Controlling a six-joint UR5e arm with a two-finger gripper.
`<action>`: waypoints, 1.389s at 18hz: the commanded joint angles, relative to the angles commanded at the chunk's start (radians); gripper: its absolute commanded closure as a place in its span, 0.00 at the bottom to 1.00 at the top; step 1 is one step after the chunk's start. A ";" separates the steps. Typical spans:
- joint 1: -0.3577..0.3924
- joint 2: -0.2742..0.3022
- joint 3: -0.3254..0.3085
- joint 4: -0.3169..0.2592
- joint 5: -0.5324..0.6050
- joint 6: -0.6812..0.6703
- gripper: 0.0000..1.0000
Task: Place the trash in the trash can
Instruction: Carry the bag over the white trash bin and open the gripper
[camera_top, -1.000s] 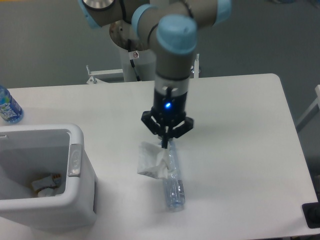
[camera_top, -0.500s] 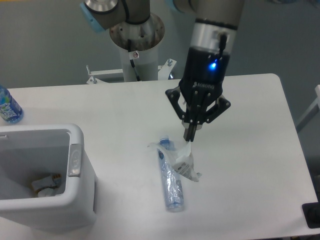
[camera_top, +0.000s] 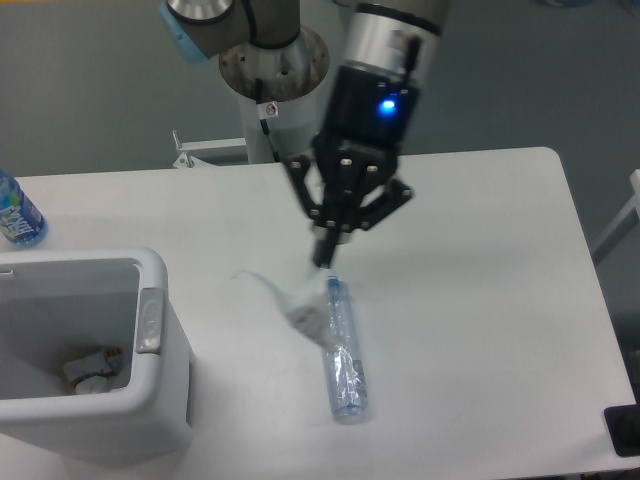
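Blue bottle (camera_top: 17, 215): at the far left edge of the frame, on the table, we see a deep-blue bottle with a blue-and-white label, partly cut off by the frame.

Trash can (camera_top: 150, 385): in the lower left we find the white rectangular bin with its thick rounded rim; a grey oblong patch sits on its right-hand edge. Inside, near the bottom, we make out some crumpled scraps, too small for us to name.

Table (camera_top: 480, 300): a white top that fills most of the frame, from left edge to the rounded corner at upper right.

Wrapper (camera_top: 300, 300): just left of centre we see the crumpled white wrapper hanging from the fingertips, blurred, with a thin tail trailing out to the left. Its lower part lies beside the upper end of the clear bottle; we cannot tell if it touches the table.

Clear bottle (camera_top: 343, 355): centre, lower half of the frame, lying flat on the table, long axis running from upper left to lower right, bluish at both ends. It is well apart from the bin.

Gripper (camera_top: 327, 255): centre of the frame, pointing down, a blue light lit on the body above it. We see the jaws drawn together, pinching the top of the wrapper.

Arm base (camera_top: 272, 65): top centre, a grey column behind the table.
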 joint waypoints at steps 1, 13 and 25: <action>-0.021 -0.009 0.002 0.002 0.000 0.002 1.00; -0.229 -0.061 -0.014 0.023 0.003 0.020 1.00; -0.240 -0.063 -0.012 0.035 0.005 0.103 0.00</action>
